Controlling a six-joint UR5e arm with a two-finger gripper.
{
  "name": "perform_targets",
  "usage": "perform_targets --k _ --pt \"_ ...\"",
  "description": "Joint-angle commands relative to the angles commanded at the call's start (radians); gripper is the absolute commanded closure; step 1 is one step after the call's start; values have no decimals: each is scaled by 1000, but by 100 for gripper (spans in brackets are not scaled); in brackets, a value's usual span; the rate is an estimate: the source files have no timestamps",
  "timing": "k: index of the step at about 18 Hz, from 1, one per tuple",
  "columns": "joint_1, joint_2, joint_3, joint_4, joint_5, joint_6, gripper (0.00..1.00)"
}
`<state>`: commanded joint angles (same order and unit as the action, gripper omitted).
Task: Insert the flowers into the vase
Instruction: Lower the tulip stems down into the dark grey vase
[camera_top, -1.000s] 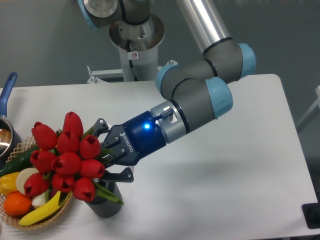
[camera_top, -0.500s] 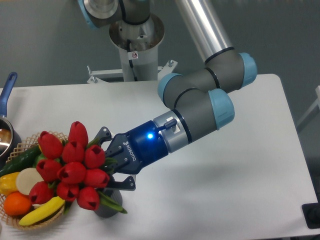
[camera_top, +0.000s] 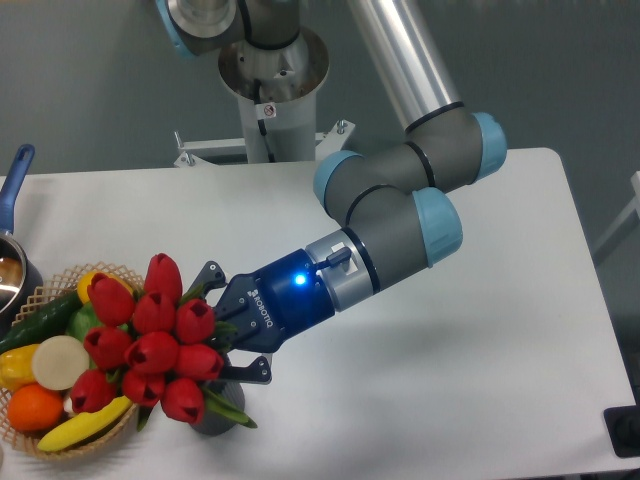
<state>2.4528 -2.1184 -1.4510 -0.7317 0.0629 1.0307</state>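
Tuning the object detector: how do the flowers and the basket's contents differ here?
The flowers are all red buds with green leaves, packed in one bunch; the basket's contents are mixed: orange, yellow, white and green pieces. The flowers are held at the gripper above the vase; the basket's contents lie loose in the wicker basket on the table. Both sit at the table's left front.

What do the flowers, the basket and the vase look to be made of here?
The flowers look artificial, likely plastic or foam: the buds are uniform, smooth and evenly red. The basket appears to be woven wicker, with a tan open lattice rim. The vase is mostly hidden; its dark grey matte wall could be plastic or ceramic.
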Motion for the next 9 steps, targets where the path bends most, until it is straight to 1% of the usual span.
perform_targets --k 2,5,9 --pt "0 0 -26 0 2 26 96" --pt "2 -2 -78 0 2 110 93" --pt "6 -3 -136 0 5 189 93"
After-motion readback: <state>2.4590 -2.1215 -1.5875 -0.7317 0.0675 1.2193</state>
